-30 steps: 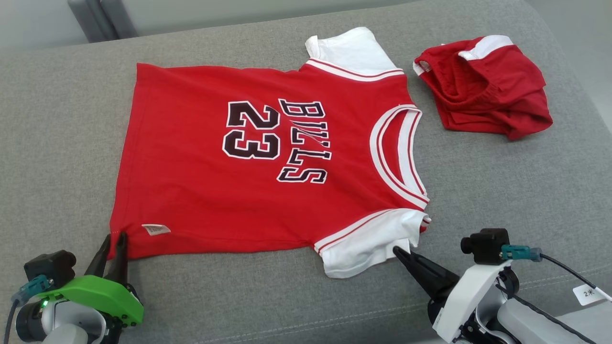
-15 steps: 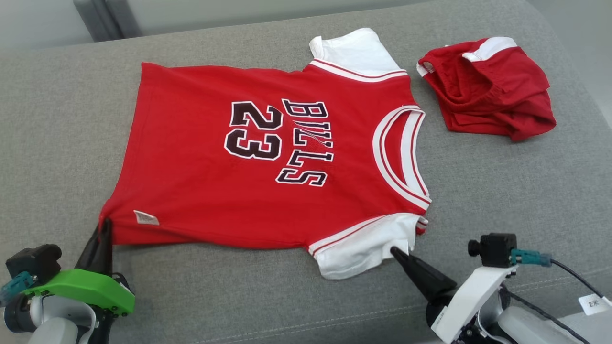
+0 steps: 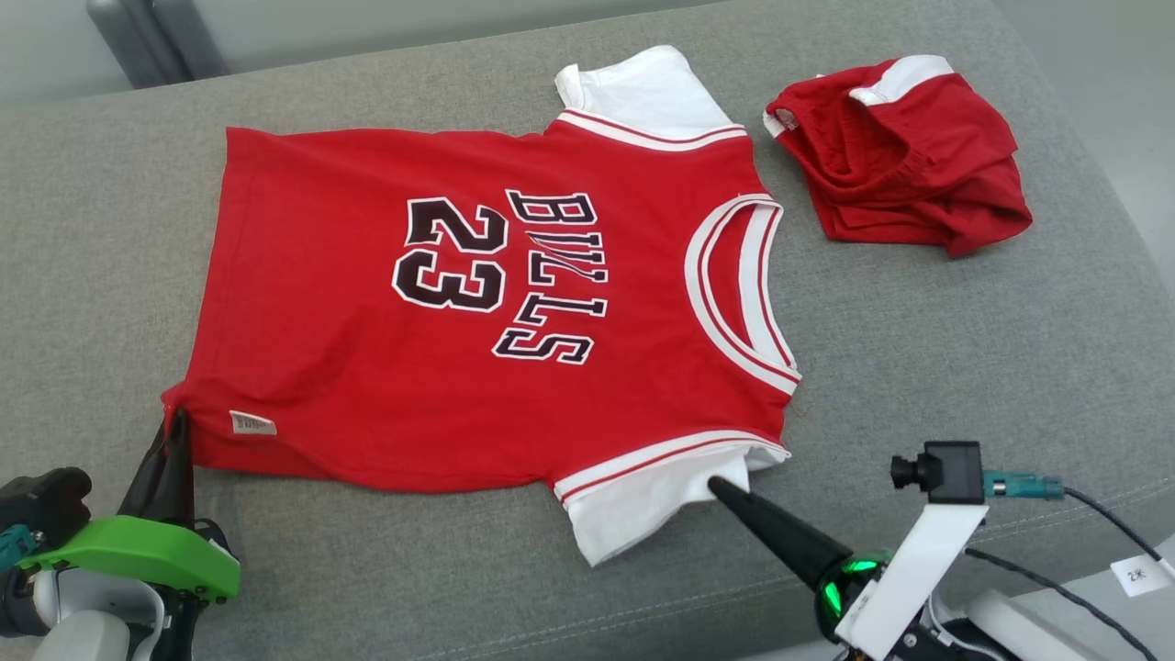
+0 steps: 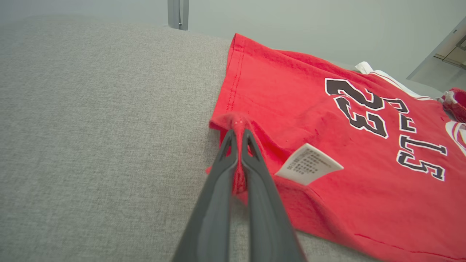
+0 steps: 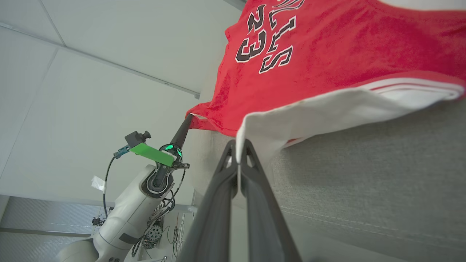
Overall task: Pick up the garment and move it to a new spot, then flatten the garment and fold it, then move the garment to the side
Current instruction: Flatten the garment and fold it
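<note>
The garment (image 3: 459, 303) is a red jersey with white sleeves and black "23" lettering, lying spread on the grey couch cushion (image 3: 964, 367). My left gripper (image 3: 174, 424) is shut on its near left hem corner; in the left wrist view the red cloth (image 4: 238, 123) bunches between the fingers beside a white care label (image 4: 308, 163). My right gripper (image 3: 721, 487) is shut on the edge of the near white sleeve (image 3: 643, 505), and the right wrist view shows that white cloth (image 5: 276, 127) pinched and lifted off the cushion.
A crumpled pair of red shorts (image 3: 904, 151) with white trim lies at the cushion's far right. Bare grey cushion runs along the left and near edges. A white tag (image 3: 1138, 574) and a cable sit at the lower right.
My left gripper has closed on the hem corner and pulled it up a little. The right gripper has kept its hold on the sleeve. The head camera has shifted, sliding the scene leftward.
</note>
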Robot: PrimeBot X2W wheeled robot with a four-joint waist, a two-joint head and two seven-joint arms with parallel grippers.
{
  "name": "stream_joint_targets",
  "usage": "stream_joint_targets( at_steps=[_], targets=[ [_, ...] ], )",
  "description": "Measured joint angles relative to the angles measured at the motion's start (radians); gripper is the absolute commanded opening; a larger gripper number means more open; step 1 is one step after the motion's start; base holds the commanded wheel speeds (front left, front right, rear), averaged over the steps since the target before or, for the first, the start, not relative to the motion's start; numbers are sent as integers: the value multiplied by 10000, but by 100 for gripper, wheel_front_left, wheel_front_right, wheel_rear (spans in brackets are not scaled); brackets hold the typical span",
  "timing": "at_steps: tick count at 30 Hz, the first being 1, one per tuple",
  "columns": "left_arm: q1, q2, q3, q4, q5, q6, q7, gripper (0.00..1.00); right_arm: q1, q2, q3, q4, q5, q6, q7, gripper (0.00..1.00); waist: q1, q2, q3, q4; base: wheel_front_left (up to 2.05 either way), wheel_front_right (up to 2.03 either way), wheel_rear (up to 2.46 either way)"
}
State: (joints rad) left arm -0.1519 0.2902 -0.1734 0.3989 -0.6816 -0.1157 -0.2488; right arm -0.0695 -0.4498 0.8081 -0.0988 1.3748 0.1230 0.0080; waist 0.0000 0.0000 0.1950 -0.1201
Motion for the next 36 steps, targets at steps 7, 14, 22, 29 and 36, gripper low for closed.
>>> stream_joint_targets(
  at_steps=[7,14,22,29,36],
  targets=[
    [-10,-8,-25,-242,104,-35,0,0,-476,-245,-1210,-211,477,0,-439,0,0,0,9,-41,0,0,0],
    [-195,-33,35,-314,148,-44,-2,0,-1041,-301,-1718,577,602,0,-660,0,0,0,183,115,0,0,0],
    [-669,-54,-63,-412,173,-48,-29,0,-1670,-198,-2033,1248,625,0,-780,0,0,0,471,206,0,0,0],
    [-1150,-73,-230,-236,176,-69,-29,0,-2104,36,-2171,1716,763,0,-871,0,0,0,707,283,0,0,0],
    [-1647,-61,-343,35,267,-73,-29,0,-2580,224,-2138,2180,765,0,-874,0,0,0,893,343,0,0,0]
  ],
)
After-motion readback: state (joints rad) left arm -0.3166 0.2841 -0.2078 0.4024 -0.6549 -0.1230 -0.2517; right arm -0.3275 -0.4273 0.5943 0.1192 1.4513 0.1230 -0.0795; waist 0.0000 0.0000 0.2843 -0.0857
